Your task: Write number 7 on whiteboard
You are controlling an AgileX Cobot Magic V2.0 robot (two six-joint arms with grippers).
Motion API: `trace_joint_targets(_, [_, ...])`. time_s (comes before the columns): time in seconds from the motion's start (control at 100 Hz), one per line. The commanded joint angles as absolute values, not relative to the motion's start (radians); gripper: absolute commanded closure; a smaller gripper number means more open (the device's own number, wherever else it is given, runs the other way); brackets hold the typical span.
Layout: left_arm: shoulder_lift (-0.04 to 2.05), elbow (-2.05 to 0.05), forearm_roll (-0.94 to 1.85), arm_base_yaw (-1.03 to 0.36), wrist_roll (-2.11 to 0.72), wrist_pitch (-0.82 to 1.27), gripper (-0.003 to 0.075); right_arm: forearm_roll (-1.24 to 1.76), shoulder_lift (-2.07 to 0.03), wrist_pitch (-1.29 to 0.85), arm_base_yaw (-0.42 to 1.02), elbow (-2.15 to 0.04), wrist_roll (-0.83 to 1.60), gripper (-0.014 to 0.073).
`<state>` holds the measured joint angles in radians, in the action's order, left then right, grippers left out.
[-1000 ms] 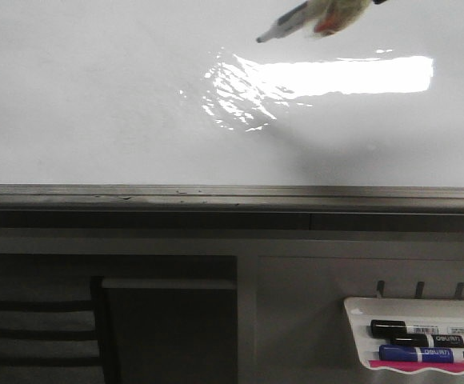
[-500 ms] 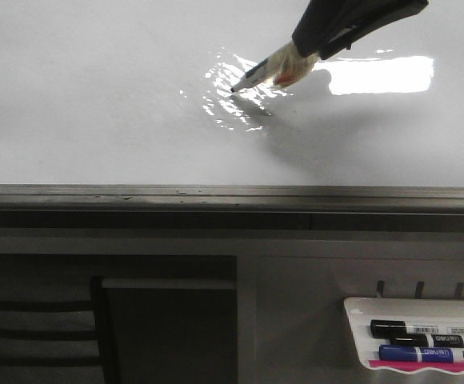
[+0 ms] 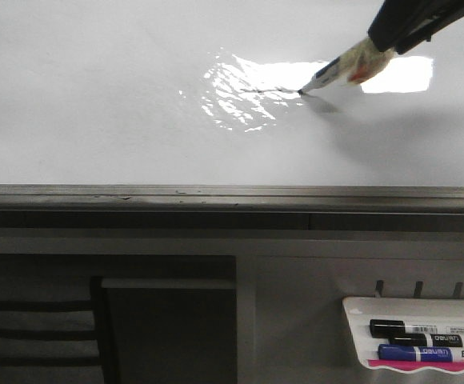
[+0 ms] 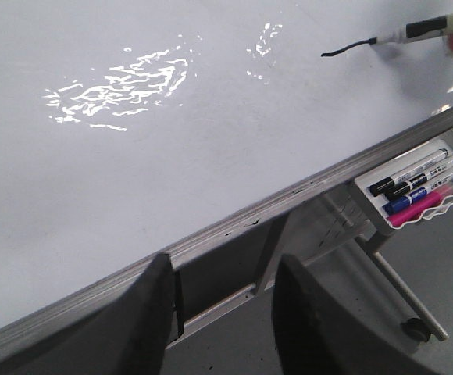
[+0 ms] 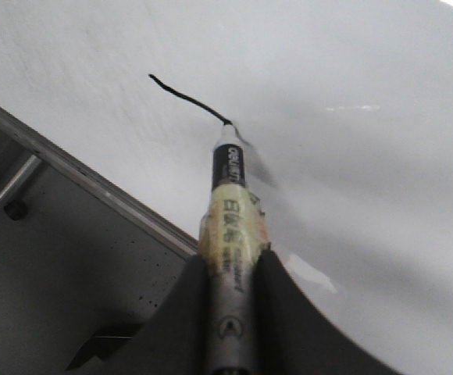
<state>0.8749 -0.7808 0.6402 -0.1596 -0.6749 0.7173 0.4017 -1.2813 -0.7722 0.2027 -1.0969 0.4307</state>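
I have the right gripper (image 5: 230, 269) clamped on the marker (image 5: 228, 203), barrel pinched between both fingers, tip pressed to the whiteboard (image 3: 96, 96). Half a second ago the tip sat farther out ahead of the hand, in the middle of the glare patch (image 3: 240, 92); a second ago it was off the surface altogether. Now it has dragged back toward the arm side, and a short dark line (image 3: 276, 92) trails out from the tip, away from the hand. In the right wrist view that line (image 5: 187, 98) runs from the nib forward and off to one side, thin and slightly wavy.

I read that as the top bar of the number 7 laid down or nearly so. The tip now rests at what should be the corner, so the long slanted downstroke toward the grey bottom rail (image 3: 232, 194) is the part not yet drawn. Keeping the nib in contact through the turn matters, or the two strokes will not join.

The left gripper (image 4: 219, 312) hangs well clear of the writing, below the rail, fingers apart and holding nothing. The spare markers (image 3: 424, 340) lie in their tray (image 3: 356, 320), far from either hand.
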Motion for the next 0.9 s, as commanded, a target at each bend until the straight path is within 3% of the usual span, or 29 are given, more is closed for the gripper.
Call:
trace_joint_targets(0.0, [0.865, -0.807, 0.681, -0.156, -0.665, 0.665, 0.0447, 0.358, -1.256, -0.731, 0.184, -1.125, 0.411, 0.0639])
trace_joint_targets(0.65, [0.865, -0.807, 0.681, -0.156, -0.669, 0.669, 0.0447, 0.385, -1.304, -0.829, 0.276, -1.096, 0.415, 0.0639])
trace_joint_targets(0.89, [0.895, -0.882, 0.695, -0.224, -0.788, 0.825, 0.0447, 0.57, -1.199, -1.055, 0.276, -1.213, 0.708, 0.0639])
